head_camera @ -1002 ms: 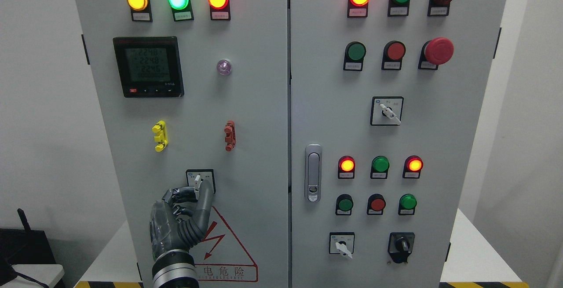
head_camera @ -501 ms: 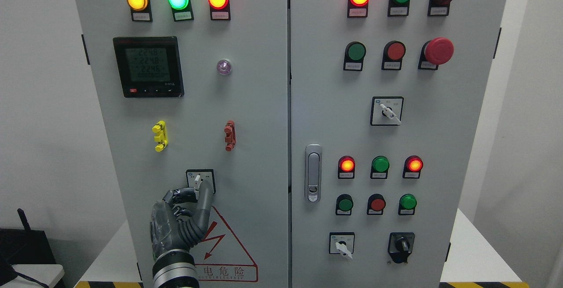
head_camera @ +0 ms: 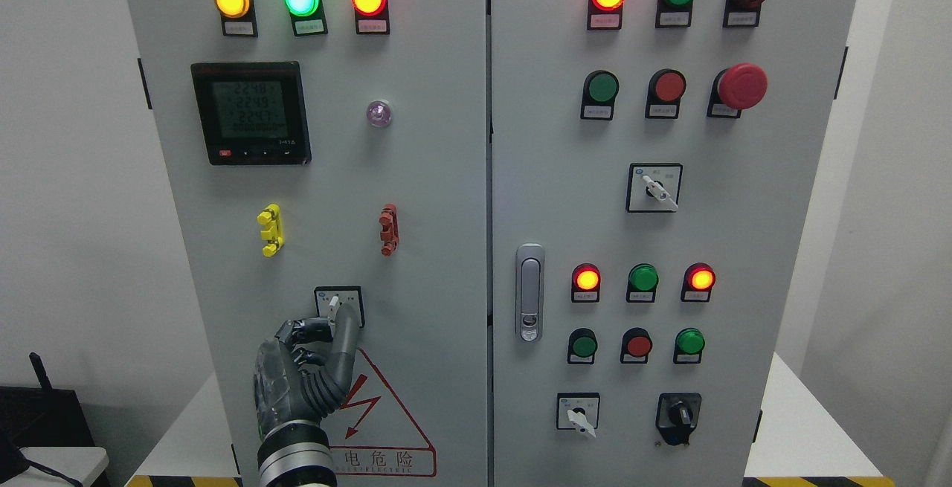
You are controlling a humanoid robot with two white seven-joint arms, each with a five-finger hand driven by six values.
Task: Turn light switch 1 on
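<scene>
1. The left robot hand rose from the lower left against a grey control cabinet; no right robot hand was in view.
2. Its fingers were curled together, holding nothing, with one long digit reaching up to touch the white lever of the rotary switch just above it.
3. That switch, judged to be light switch 1, sat at the fingertip, its lever pointing roughly upright.
4. Risk: the single digit only pressed the lever's side, so it could have slipped off before the lever turned.
5. Risk: too hard a push could have overshot the wanted position, or scraped the warning triangle just right of the hand
</scene>
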